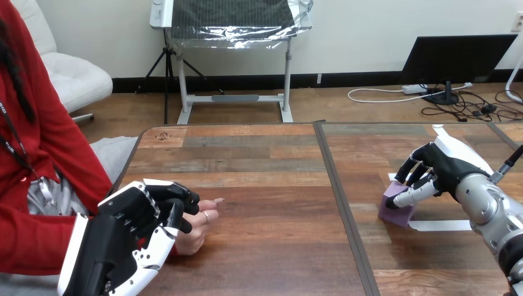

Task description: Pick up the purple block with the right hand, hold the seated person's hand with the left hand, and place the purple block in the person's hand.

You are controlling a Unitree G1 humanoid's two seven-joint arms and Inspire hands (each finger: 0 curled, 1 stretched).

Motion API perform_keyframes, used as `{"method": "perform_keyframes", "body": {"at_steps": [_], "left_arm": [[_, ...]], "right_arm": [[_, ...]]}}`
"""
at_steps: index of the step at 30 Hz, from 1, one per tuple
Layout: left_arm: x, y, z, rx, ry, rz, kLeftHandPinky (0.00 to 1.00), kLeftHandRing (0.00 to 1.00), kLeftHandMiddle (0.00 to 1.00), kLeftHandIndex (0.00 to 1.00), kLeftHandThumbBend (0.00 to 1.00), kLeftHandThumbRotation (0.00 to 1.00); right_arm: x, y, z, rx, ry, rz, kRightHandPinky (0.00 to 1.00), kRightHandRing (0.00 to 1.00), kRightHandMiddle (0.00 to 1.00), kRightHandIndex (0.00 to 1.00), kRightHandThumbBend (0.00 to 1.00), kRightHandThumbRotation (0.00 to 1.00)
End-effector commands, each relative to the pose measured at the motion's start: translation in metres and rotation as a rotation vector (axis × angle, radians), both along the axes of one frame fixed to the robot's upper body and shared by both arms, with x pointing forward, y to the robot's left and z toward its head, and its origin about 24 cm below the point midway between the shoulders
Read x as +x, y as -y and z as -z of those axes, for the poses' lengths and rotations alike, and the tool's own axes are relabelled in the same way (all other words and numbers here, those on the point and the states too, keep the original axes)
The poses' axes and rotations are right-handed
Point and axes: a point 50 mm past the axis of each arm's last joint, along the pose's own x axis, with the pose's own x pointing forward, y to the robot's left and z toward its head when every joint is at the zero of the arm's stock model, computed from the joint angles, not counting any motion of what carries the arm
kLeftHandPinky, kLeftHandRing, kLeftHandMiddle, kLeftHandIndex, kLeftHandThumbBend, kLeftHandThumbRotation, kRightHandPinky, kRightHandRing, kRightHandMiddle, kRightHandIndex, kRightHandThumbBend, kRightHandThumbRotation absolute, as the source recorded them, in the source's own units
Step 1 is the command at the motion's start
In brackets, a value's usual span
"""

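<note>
Wooden table point(265, 185), seamed down the middle. Left hand point(132, 225): curled beside the person's hand point(200, 228) near the left edge. That hand's fingers are seen curled, so a seat for the block may be denied. Purple block point(396, 211): on the table's right half, squat, with no long axis discernible and a broad face turned toward the viewer. Its top is gripped by the curled fingers of the right hand point(441, 166), a shallow hold that may be lost on lifting.

The block point(398, 209) sat just right of the tabletop's point(271, 185) middle seam, under the right hand point(441, 166). The person's hand point(200, 229) lay near the left edge, under the left hand point(135, 228).
</note>
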Motion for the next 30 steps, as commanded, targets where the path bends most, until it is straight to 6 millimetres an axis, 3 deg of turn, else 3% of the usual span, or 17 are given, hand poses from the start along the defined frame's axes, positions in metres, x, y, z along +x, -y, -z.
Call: {"method": "perform_keyframes", "body": {"at_steps": [1,19,30], "left_arm": [[0.008,0.0031,-0.017,0.0,0.098,0.007,0.44,0.56,0.58,0.51,0.24,0.3],[0.0099,-0.0004,-0.0191,0.0,0.111,-0.008,0.43,0.55,0.57,0.51,0.23,0.25],[0.0095,-0.0007,-0.0192,-0.008,0.103,-0.008,0.42,0.55,0.56,0.5,0.23,0.21]], "right_arm": [[0.0108,-0.0081,-0.0151,0.006,0.062,-0.026,0.49,0.53,0.55,0.54,0.78,0.0],[0.0116,-0.0085,-0.0153,-0.003,0.042,-0.027,0.45,0.52,0.54,0.53,0.79,0.0],[0.012,-0.0085,-0.0144,-0.029,0.013,-0.024,0.52,0.59,0.58,0.55,0.83,0.0]]}}
